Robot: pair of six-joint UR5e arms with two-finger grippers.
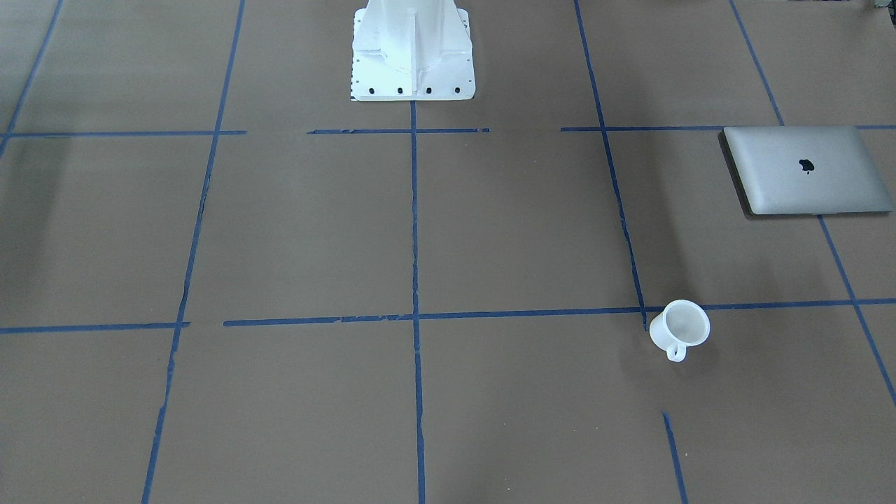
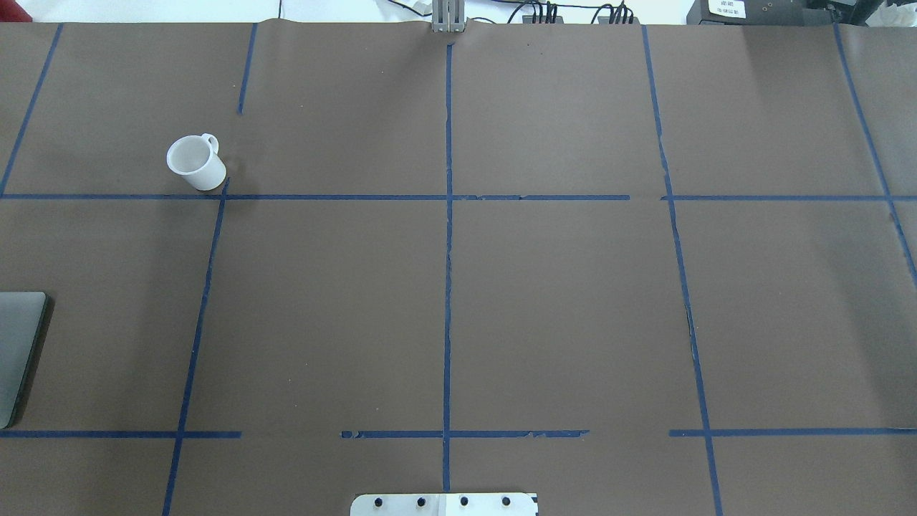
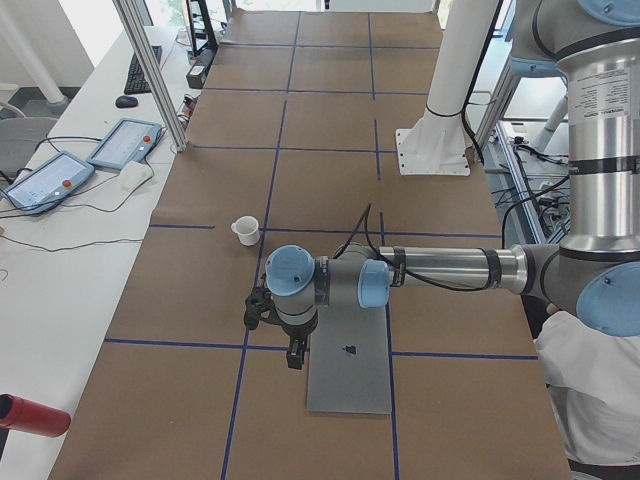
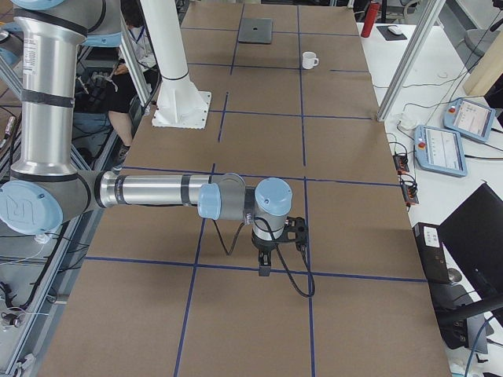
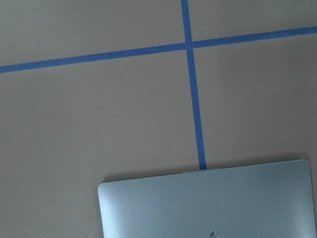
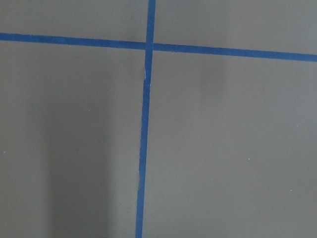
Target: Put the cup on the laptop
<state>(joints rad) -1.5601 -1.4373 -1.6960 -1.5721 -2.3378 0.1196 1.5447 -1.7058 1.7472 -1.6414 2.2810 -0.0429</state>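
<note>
The white cup [image 1: 679, 327] stands upright on the brown table, handle toward the operators' side; it also shows in the overhead view [image 2: 195, 162] and the left side view [image 3: 245, 229]. The closed silver laptop [image 1: 805, 171] lies flat on my left side, apart from the cup, and its edge fills the bottom of the left wrist view [image 5: 208, 203]. My left gripper [image 3: 260, 310] hangs above the table by the laptop's far edge. My right gripper [image 4: 297, 229] hangs over bare table far from both. Both are open.
The robot's white base column [image 1: 413, 49] stands at the table's middle near edge. Blue tape lines [image 2: 448, 251] grid the brown table cover. Tablets and cables [image 3: 90, 160] lie on the white side desk. A red bottle [image 3: 30, 415] lies there too.
</note>
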